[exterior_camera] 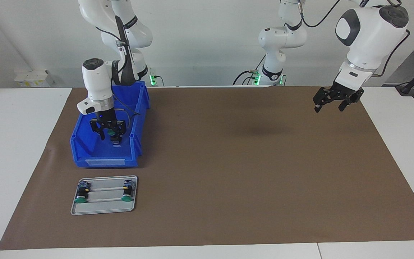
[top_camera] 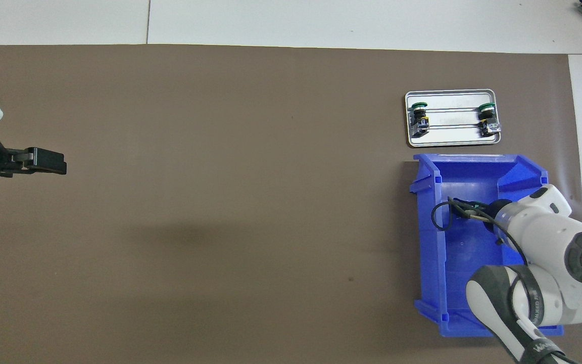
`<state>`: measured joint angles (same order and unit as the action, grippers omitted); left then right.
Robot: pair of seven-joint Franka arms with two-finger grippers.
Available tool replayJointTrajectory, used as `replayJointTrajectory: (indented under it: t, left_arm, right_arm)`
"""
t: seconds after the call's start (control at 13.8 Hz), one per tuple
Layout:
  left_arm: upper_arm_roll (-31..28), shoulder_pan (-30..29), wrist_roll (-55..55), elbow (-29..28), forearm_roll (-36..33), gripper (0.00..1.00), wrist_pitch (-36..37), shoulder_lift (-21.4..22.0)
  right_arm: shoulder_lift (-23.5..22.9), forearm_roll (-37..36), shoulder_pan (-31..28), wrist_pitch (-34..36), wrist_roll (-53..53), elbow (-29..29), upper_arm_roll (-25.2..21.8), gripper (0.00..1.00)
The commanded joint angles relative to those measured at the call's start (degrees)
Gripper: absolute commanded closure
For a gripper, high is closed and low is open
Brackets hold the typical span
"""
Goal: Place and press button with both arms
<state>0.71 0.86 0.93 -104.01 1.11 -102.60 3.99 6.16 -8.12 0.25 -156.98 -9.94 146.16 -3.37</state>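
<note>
My right gripper is inside the blue bin, opening to let go of a green-capped button just above the bin's floor. In the overhead view the right arm's wrist covers most of that gripper and button. Two more buttons lie on the rails of a small metal tray, farther from the robots than the bin; the tray also shows in the overhead view. My left gripper is open and empty in the air over the mat at the left arm's end, as the overhead view shows too.
A brown mat covers most of the white table. The blue bin's walls surround my right gripper. A loose black cable hangs at the right wrist inside the bin.
</note>
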Motion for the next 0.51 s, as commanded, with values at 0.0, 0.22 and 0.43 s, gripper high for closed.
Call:
replayJointTrajectory:
  t: [0.0,0.22,0.43]
  left_arm:
    - [0.2,-0.5,-0.5,-1.9,-0.9,0.0,0.1,1.8]
    - [0.2,-0.5,-0.6,-1.9,-0.9,0.0,0.1,1.9]
    - [0.2,-0.6,-0.5,-1.9,-0.9,0.0,0.1,1.9]
  right_arm:
    - [0.8,1.1,-0.3,14.3,1.1,-9.8,1.1,0.0]
    - [-0.9,1.1,1.1,27.7,1.0,-21.1,1.2,0.0]
    - [-2.6,1.3,1.2,38.2,1.1,-31.0,1.3,0.0]
